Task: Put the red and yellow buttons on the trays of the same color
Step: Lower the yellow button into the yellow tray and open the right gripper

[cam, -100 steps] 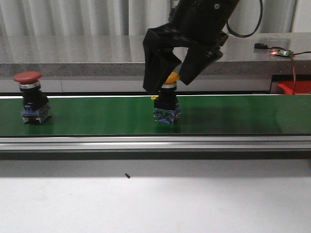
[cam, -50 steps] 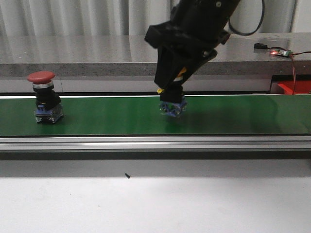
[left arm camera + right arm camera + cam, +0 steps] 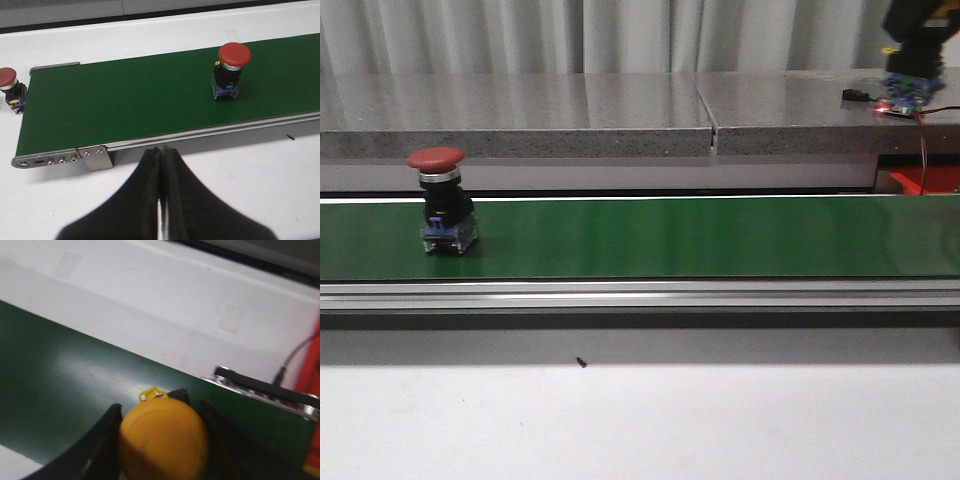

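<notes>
A red button (image 3: 438,200) stands upright on the green belt (image 3: 670,235) at the left; it also shows in the left wrist view (image 3: 231,70). My right gripper (image 3: 910,65) is high at the far right, shut on the yellow button (image 3: 164,442), whose cap fills the gap between the fingers (image 3: 102,440). The button's blue base (image 3: 904,90) hangs below the gripper. My left gripper (image 3: 161,156) is shut and empty, over the white table in front of the belt's end. It is out of the front view.
A second red button (image 3: 8,90) stands on the white table beyond the belt's end. A red container (image 3: 928,180) sits behind the belt at the far right. A small circuit board (image 3: 898,105) with wires lies on the grey ledge.
My right gripper has lifted the yellow button off the belt and carried it up and to the right. The red button has travelled right along the belt.
</notes>
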You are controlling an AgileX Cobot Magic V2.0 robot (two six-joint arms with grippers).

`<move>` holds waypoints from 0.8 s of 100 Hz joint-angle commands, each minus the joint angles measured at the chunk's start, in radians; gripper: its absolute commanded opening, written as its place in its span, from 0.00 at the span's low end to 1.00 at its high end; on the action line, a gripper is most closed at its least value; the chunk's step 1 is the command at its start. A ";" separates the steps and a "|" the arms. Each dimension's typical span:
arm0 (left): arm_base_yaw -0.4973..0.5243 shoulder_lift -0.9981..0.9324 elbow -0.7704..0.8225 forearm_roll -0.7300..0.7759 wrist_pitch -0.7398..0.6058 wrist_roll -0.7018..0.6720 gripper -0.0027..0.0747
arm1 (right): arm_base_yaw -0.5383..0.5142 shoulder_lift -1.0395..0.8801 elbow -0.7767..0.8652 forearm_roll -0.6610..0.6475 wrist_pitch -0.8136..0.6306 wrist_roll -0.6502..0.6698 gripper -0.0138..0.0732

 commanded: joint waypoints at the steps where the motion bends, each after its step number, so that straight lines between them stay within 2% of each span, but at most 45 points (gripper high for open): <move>1: -0.007 0.003 -0.026 -0.011 -0.061 -0.010 0.01 | -0.090 -0.045 -0.025 0.014 -0.012 0.001 0.29; 22: -0.007 0.003 -0.026 -0.011 -0.061 -0.010 0.01 | -0.264 -0.045 0.035 0.014 -0.035 0.003 0.29; 50: -0.007 0.003 -0.026 -0.011 -0.061 -0.010 0.01 | -0.443 -0.041 0.142 0.014 -0.163 0.023 0.29; 80: -0.007 0.003 -0.026 -0.011 -0.061 -0.010 0.01 | -0.545 0.053 0.157 0.018 -0.178 0.081 0.29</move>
